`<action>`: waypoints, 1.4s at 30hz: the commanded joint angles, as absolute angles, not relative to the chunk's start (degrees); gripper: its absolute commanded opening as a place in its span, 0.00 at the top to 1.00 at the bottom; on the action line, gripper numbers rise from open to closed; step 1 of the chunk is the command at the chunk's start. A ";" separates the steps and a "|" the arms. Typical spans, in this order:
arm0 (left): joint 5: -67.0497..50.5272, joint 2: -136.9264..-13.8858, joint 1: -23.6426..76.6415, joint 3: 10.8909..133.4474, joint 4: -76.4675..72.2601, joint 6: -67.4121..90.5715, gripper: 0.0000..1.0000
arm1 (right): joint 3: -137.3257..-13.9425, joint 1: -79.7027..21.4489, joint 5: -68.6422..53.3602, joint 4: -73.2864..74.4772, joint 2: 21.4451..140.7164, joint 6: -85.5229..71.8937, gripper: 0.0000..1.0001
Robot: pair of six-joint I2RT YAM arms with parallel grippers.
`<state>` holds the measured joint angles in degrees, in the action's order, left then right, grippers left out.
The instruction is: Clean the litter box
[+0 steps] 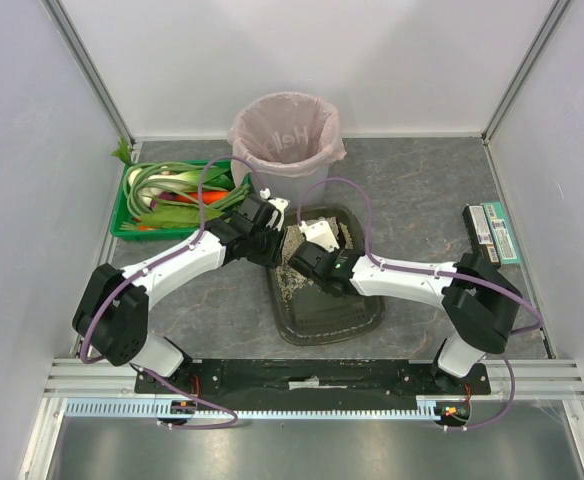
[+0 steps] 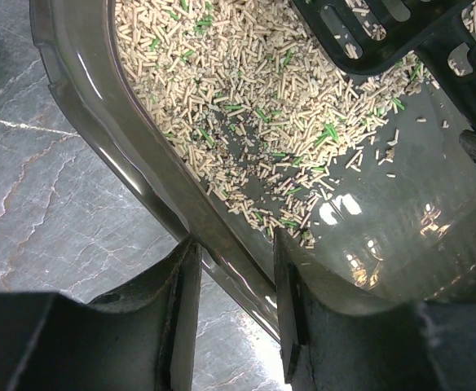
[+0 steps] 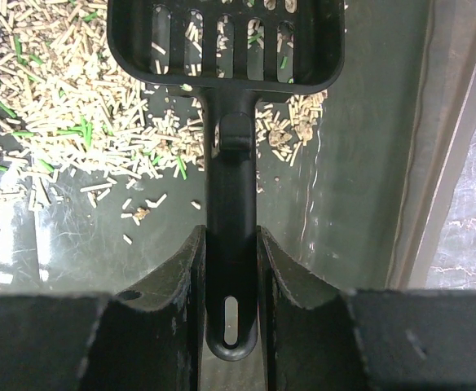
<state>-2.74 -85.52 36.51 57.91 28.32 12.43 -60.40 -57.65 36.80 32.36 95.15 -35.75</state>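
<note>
the litter box (image 1: pixel 312 335) sits on the grey marbled tabletop (image 1: pixel 422 200) just in front of the two arms, its far end near the bin with a pink bag (image 1: pixel 284 135). beige litter (image 2: pixel 238 98), flecked with green bits, lies mostly over the far-left part of the floor, and the near floor shows bare and glossy. the left fingers (image 2: pixel 185 285) straddle the box's left rim, one outside over the tabletop and one inside. they seem to pinch the wall, though we cannot make out the contact itself clearly. the right fingers (image 3: pixel 193 269) are closed tight on the handle of a black slotted scoop (image 3: pixel 230 122), whose head lies over the litter with a few pellets in it. a green crate of vegetables (image 1: pixel 122 225) stands to the left of the bin.
</note>
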 commanded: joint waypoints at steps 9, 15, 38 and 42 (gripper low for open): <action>-2.46 -85.52 37.71 59.15 30.15 9.93 0.67 | -55.64 -58.80 42.54 22.59 88.60 -35.15 1.00; -1.94 -85.34 37.71 59.24 30.23 9.93 0.66 | -52.83 -60.03 41.57 23.99 85.70 -38.05 1.00; -0.18 -80.26 37.71 59.07 28.74 9.05 0.24 | -50.27 -63.98 44.30 19.95 84.91 -43.59 1.00; -0.18 -77.61 37.71 58.10 27.25 8.79 0.20 | -49.40 -64.42 44.38 19.95 83.67 -44.12 1.00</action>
<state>-0.49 -81.78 37.36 58.22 30.06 10.92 -50.04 -63.92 40.91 22.70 86.67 -41.50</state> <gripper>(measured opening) 0.788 0.323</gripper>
